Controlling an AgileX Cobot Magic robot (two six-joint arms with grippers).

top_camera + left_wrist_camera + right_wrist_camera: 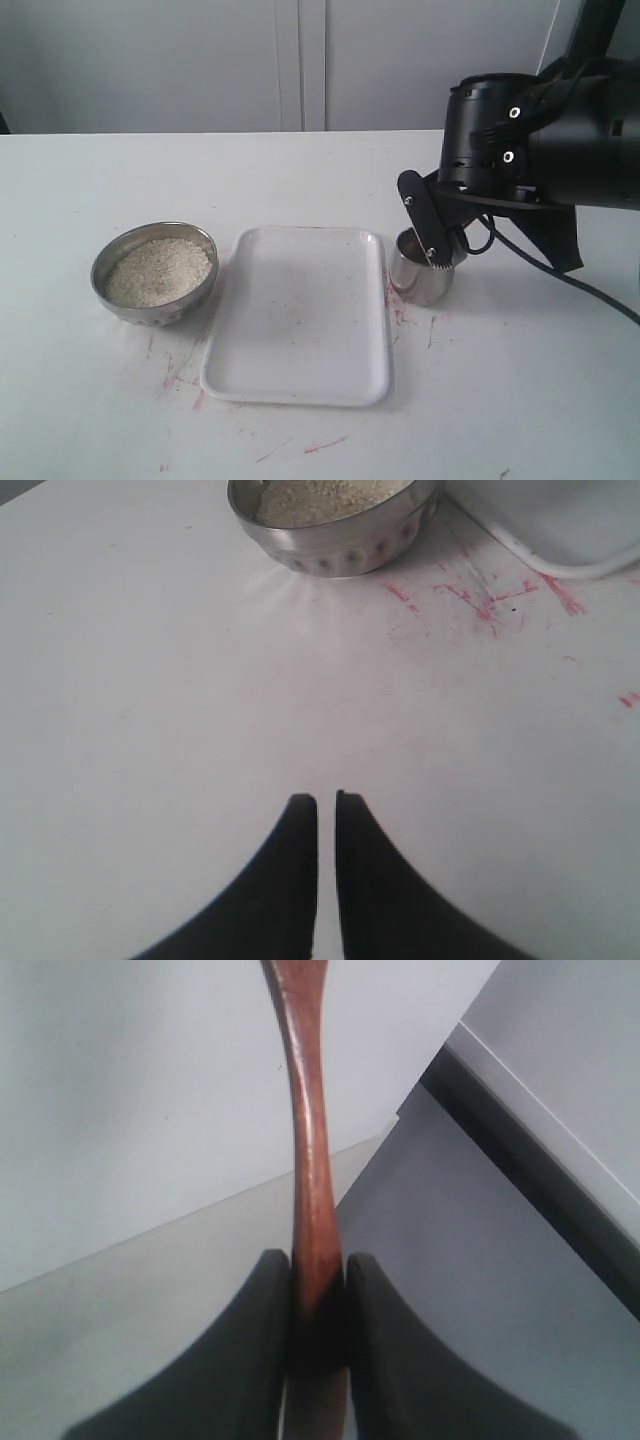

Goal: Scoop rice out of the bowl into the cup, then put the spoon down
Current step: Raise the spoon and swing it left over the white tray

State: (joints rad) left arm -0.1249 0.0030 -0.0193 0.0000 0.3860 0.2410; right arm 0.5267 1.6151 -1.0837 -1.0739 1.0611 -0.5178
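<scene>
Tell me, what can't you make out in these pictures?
Spoon head: cut off by the right wrist view's edge; hidden behind the right gripper in the exterior view.
Cup contents: exterior view, that gripper blocks the opening.
Bowl: partly cut off by the left wrist view's edge.

rice [158, 270] in bowl [150, 312] | bowl left of tray [295, 320] | cup [418, 282] right of tray

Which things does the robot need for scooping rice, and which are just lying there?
Needed: rice, bowl, cup, spoon held in the right end effector.
Just lying there: white tray, red marks on the table.
</scene>
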